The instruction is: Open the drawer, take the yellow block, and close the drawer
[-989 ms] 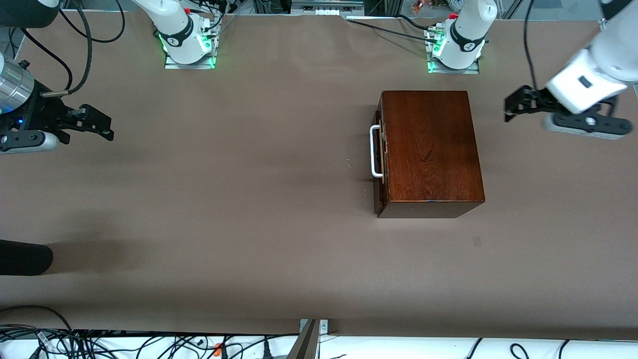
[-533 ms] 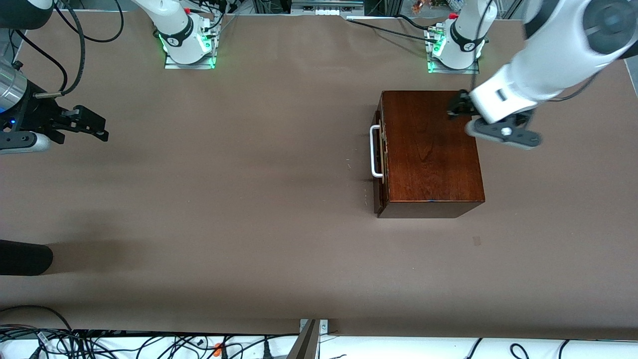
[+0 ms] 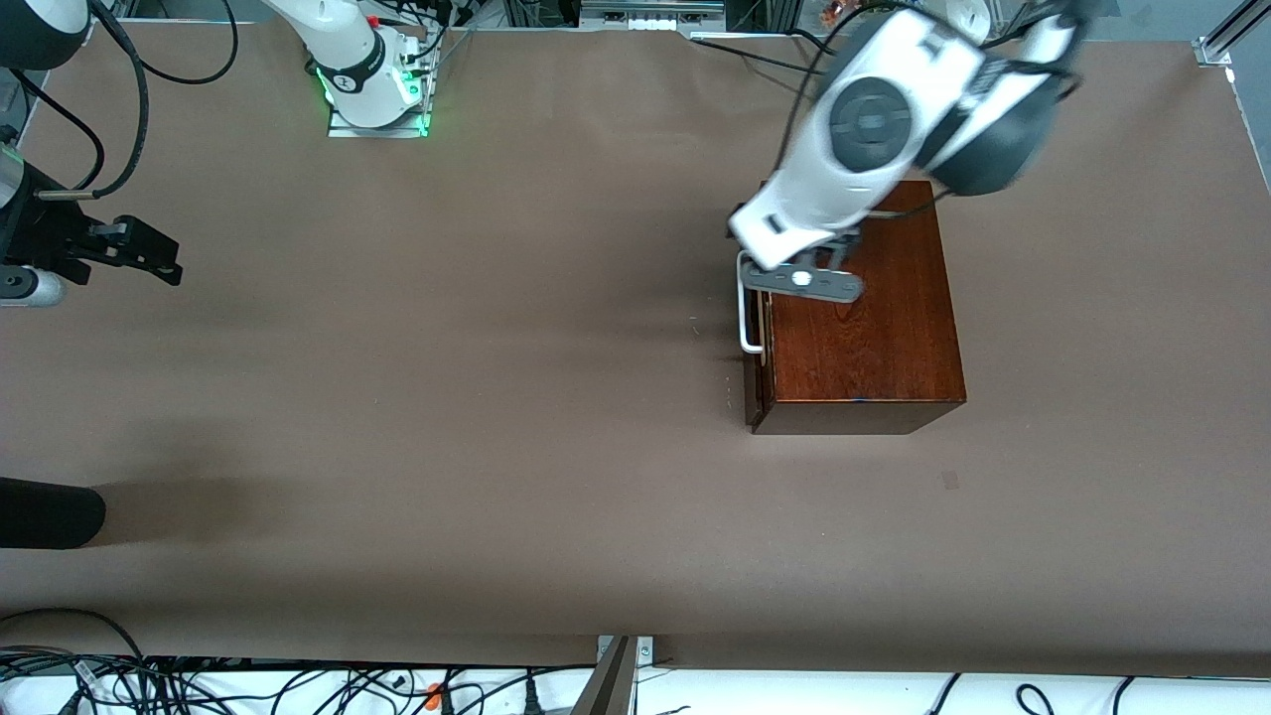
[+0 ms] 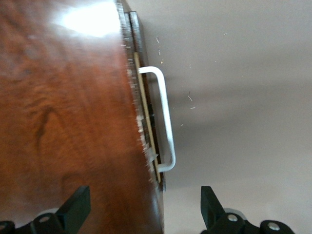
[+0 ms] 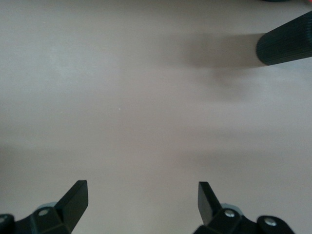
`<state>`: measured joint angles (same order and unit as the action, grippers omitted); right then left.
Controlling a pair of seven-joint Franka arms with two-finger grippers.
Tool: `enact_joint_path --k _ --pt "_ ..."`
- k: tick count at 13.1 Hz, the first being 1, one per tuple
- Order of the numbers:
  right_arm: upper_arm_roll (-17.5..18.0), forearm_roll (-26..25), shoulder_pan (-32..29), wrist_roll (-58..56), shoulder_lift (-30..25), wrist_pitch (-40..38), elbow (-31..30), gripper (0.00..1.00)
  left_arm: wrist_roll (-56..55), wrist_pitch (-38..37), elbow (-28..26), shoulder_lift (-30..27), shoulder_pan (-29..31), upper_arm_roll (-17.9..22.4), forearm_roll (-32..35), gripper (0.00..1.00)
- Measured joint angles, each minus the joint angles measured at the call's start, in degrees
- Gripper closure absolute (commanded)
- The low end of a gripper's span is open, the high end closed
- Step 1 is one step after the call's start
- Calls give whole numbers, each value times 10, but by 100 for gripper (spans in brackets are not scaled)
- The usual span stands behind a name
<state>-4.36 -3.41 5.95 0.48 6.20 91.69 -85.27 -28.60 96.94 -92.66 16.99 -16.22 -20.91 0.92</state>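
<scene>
The dark wooden box [image 3: 874, 348] stands toward the left arm's end of the table. Its drawer [image 3: 755, 387] is shut, or nearly so, and faces the right arm's end. The white bar handle [image 3: 745, 318] is on the drawer's front. My left gripper [image 3: 747, 230] hovers open over the box's top edge above the drawer front. In the left wrist view [image 4: 144, 204] its fingers straddle the box's edge, with the handle [image 4: 165, 117] ahead of them. My right gripper [image 3: 164, 260] waits open and empty over bare table at the right arm's end; its wrist view [image 5: 141, 195] shows it open too. The yellow block is hidden.
A black cylindrical object [image 3: 45, 511] lies at the table's edge at the right arm's end; it also shows in the right wrist view [image 5: 287, 44]. Two upright white bases stand farthest from the camera. Cables [image 3: 199, 685] run along the nearest edge.
My left arm has swung from the left arm's end of the table across the box top to above the drawer front. My right gripper has drifted slightly outward.
</scene>
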Motion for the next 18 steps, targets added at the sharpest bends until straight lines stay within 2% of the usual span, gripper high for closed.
enact_joint_path --k 4,9,13,18 --pt "-2 -6 -1 11 1 1 1 0 -71 67 0 53 -49 0 43 0" --pt "-17 -5 -7 13 3 1 1 0 -142 92 -1 97 -73 0 109 0" --pt "-18 -5 -8 14 3 2 1 0 -207 134 -25 112 -93 0 178 0" --pt "-18 -5 -9 16 3 9 1 0 -229 160 -55 114 -99 0 196 0"
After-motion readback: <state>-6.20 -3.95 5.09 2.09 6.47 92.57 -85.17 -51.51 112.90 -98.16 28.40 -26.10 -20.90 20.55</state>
